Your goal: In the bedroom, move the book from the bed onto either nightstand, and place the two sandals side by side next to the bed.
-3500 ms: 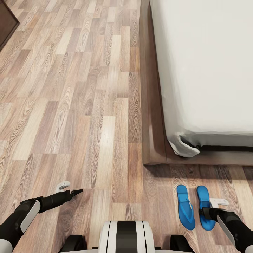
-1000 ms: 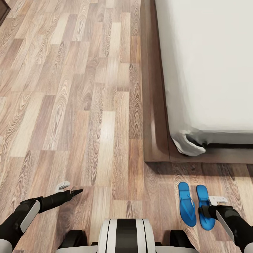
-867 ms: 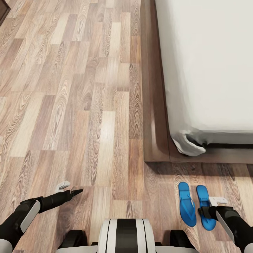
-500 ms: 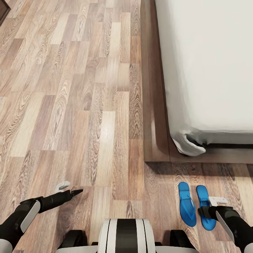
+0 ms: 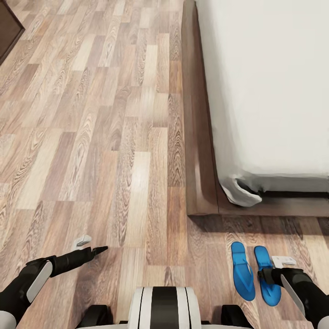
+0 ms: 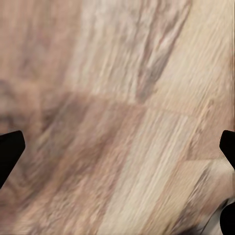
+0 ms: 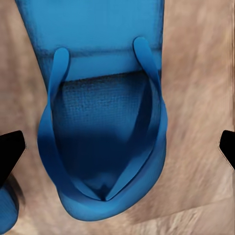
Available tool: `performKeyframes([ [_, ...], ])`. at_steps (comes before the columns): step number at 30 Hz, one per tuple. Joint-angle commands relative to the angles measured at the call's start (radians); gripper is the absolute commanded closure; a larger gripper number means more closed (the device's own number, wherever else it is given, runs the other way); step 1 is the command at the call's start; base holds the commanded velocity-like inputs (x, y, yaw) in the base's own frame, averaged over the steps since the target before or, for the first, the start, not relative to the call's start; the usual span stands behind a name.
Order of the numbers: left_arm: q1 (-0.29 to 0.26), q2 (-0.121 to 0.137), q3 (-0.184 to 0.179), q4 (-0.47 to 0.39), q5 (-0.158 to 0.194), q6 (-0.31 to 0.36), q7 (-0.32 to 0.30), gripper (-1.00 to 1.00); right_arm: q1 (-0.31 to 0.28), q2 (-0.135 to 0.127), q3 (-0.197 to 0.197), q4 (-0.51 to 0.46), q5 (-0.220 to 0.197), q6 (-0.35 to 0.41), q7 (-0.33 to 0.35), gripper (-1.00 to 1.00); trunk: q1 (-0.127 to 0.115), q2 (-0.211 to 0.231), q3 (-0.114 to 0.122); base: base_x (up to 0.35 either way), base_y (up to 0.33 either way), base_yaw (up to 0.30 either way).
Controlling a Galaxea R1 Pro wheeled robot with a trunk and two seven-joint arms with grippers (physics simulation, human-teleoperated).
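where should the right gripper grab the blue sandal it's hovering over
Judging by its pose, take the right-hand sandal by its strap, coming straight down from above. It lies flat on the floor, sole down, so the thin edges offer little to pinch, while the V-shaped strap arches up off the footbed. The right gripper hangs over it with jaws open wide.

Left hand (image 5: 89, 244) spread open; right hand (image 5: 274, 267) open, both arms low

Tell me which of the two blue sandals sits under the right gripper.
The sandal farther from the robot's middle; the right gripper overlaps it, while the other sandal lies uncovered.
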Motion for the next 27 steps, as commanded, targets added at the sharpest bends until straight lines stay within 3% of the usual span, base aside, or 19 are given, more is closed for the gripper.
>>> performKeyframes([
  [1,0.000,0.000,0.001,0.000,0.005,0.007,-0.001,-1.00,0.000,0.000,0.000,-0.002,-0.007,0.005,0.000,-1.00,-0.001,0.000,0.003,0.000,0.000,0.000],
  [27,0.000,0.000,0.001,0.000,0.005,0.006,-0.001,-1.00,0.000,0.000,-0.002,-0.004,-0.007,0.003,0.001,-1.00,-0.012,0.006,0.104,0.000,0.000,0.000],
])
